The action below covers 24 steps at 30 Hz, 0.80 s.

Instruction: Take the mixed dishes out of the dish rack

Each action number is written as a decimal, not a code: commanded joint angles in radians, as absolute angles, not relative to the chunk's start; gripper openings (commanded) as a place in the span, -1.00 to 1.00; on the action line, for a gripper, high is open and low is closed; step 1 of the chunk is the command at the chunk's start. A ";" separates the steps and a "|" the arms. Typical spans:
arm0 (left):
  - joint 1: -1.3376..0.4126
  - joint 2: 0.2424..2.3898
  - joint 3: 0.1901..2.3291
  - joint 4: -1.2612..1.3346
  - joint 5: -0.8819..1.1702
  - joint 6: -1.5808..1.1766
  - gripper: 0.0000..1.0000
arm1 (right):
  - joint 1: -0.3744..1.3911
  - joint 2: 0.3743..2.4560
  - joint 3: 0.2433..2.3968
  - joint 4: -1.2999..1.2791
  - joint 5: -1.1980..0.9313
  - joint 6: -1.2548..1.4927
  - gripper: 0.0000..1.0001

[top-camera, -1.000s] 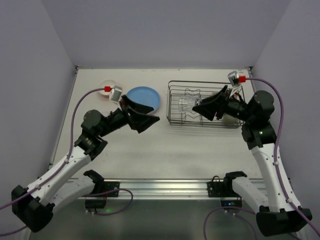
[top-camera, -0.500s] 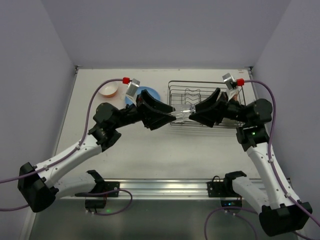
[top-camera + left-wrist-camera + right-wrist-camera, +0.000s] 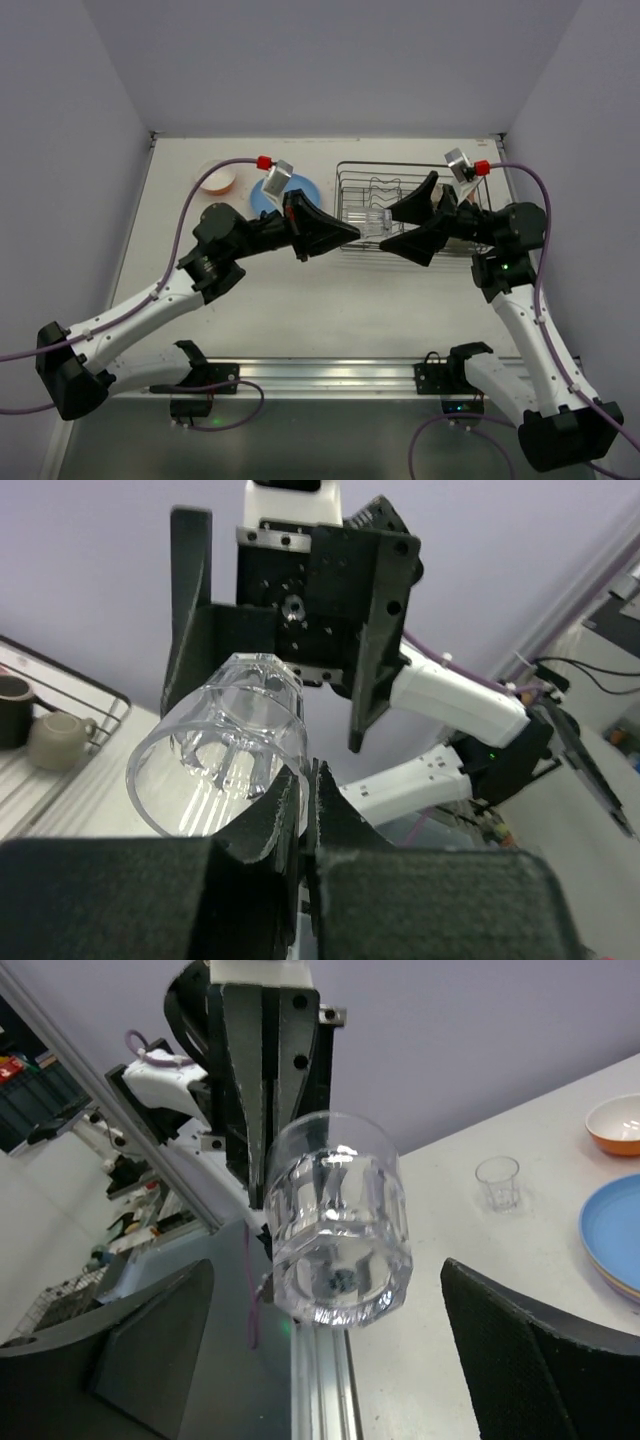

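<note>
A clear glass point(image 3: 369, 222) hangs on its side in the air at the left end of the dish rack point(image 3: 340, 196), between my two grippers. My left gripper point(image 3: 352, 235) is shut on its rim, the wall pinched between both fingers point(image 3: 270, 810). In the left wrist view the glass point(image 3: 225, 745) points its mouth at the camera. My right gripper point(image 3: 390, 228) is open, its fingers point(image 3: 540, 1350) standing wide on either side of the glass base point(image 3: 340, 1220) without touching it. A dark mug point(image 3: 12, 710) and a beige mug point(image 3: 55, 740) stand in the rack.
On the table to the left lie a blue plate point(image 3: 266, 190) point(image 3: 612, 1235), an orange bowl, white inside point(image 3: 217, 179) point(image 3: 615, 1125), and a small clear glass point(image 3: 498, 1182). The table's near edge has a metal rail point(image 3: 325, 1390).
My left arm swung right from the blue plate to the rack and shut on the glass rim. My right gripper, which held the glass, has opened wide.
</note>
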<state>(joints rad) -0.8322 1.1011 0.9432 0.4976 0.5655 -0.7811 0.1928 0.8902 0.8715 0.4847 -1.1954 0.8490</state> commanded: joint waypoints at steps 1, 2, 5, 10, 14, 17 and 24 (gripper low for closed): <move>-0.838 1.046 1.057 0.309 0.420 -0.625 -1.00 | 0.183 0.888 0.858 0.526 -1.190 0.854 0.98; -0.838 1.040 1.099 0.185 0.382 -0.594 -1.00 | 0.169 0.885 0.856 0.514 -1.186 0.842 0.98; -0.838 1.046 1.202 -0.133 0.156 -0.487 -1.00 | 0.158 0.867 0.931 0.194 -1.061 0.616 0.98; -0.816 1.190 1.383 -0.647 -0.466 -0.451 -1.00 | 0.158 0.828 1.031 -0.276 -0.639 0.388 0.98; -0.613 1.368 1.437 -0.932 -0.433 -0.401 -1.00 | 0.158 0.811 1.042 -0.377 -0.591 0.344 0.98; -0.537 1.452 1.440 -1.000 -0.431 -0.367 -1.00 | 0.158 0.802 1.043 -0.406 -0.583 0.311 0.98; -0.494 1.584 1.467 -1.034 -0.405 -0.348 -1.00 | 0.160 0.782 1.029 -0.405 -0.638 0.288 0.98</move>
<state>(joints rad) -0.4988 1.5841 1.4269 -0.9646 -0.3798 -0.3882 0.1616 0.7998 1.0058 -0.3817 -0.6376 0.3321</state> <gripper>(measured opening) 0.030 0.989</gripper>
